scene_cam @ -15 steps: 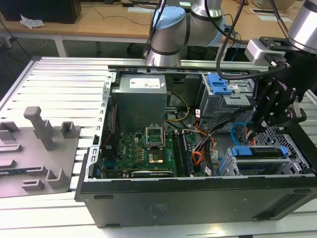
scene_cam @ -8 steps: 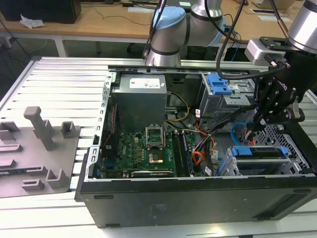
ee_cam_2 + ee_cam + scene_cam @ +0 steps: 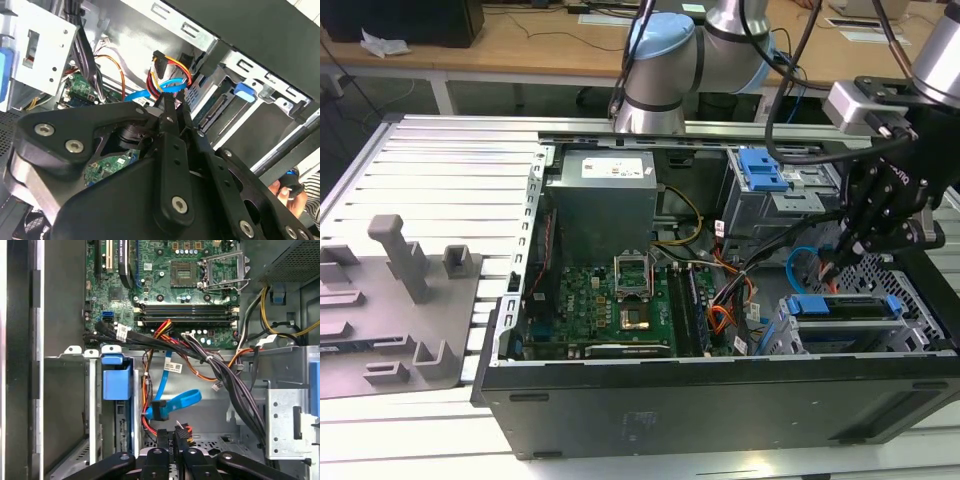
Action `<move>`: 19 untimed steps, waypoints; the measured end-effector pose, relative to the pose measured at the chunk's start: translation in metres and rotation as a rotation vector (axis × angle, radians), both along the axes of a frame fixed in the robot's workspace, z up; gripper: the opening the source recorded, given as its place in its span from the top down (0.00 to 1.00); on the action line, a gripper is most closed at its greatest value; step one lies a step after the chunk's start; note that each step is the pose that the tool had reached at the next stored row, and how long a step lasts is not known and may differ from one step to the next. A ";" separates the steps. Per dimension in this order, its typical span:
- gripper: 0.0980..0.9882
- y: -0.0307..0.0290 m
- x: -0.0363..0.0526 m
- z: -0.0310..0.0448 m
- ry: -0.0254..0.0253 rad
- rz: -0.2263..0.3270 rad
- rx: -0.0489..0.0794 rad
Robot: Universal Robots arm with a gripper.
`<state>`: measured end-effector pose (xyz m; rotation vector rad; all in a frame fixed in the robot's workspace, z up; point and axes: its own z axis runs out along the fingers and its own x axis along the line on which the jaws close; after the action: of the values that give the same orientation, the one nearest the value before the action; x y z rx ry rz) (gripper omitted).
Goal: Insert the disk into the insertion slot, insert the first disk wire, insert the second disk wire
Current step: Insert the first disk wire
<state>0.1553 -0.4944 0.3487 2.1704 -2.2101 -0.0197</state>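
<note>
The disk [image 3: 845, 306] sits in the slot [image 3: 885, 268] of the perforated cage at the case's near corner, on the exterior view's right, its blue carrier facing up and level with the cage's rim. In the first wrist view the carrier's blue tab [image 3: 116, 381] stands at the mouth of the bay, and the second wrist view shows it [image 3: 245, 90] in the same place. Just beside the cage, toward the motherboard [image 3: 610, 300], the blue wire [image 3: 798, 262] curls in a loose loop. In the first wrist view that loop [image 3: 177, 401] ends in a small dark connector [image 3: 159, 411] that sits at the gripper's fingertips in the gap between the cage and the taller grey box [image 3: 285, 420], plugged into nothing that can be seen. The gripper [image 3: 840, 250] hangs over this gap. In both wrist views its fingers [image 3: 163, 439] are closed on something thin, the tips [image 3: 169, 107] at the blue loop [image 3: 167, 85]. Past the loop lies a dark plug [image 3: 159, 61] on red, yellow and orange wires [image 3: 177, 67]. Farther out are the power supply [image 3: 600, 195], the blue latch [image 3: 760, 168] on the grey box, the black case [image 3: 720, 400], the slatted table [image 3: 440, 170] and a grey tray [image 3: 380, 320] on the exterior view's left.
</note>
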 end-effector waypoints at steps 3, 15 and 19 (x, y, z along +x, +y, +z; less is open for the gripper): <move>0.92 -0.0106 0.0000 0.0000 0.0000 0.000 0.000; 0.92 -0.0399 0.0000 0.0000 0.0000 0.000 0.000; 0.92 -0.0489 0.0000 0.0000 0.0000 0.000 0.000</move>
<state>0.1553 -0.5433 0.3487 2.1704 -2.2102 -0.0198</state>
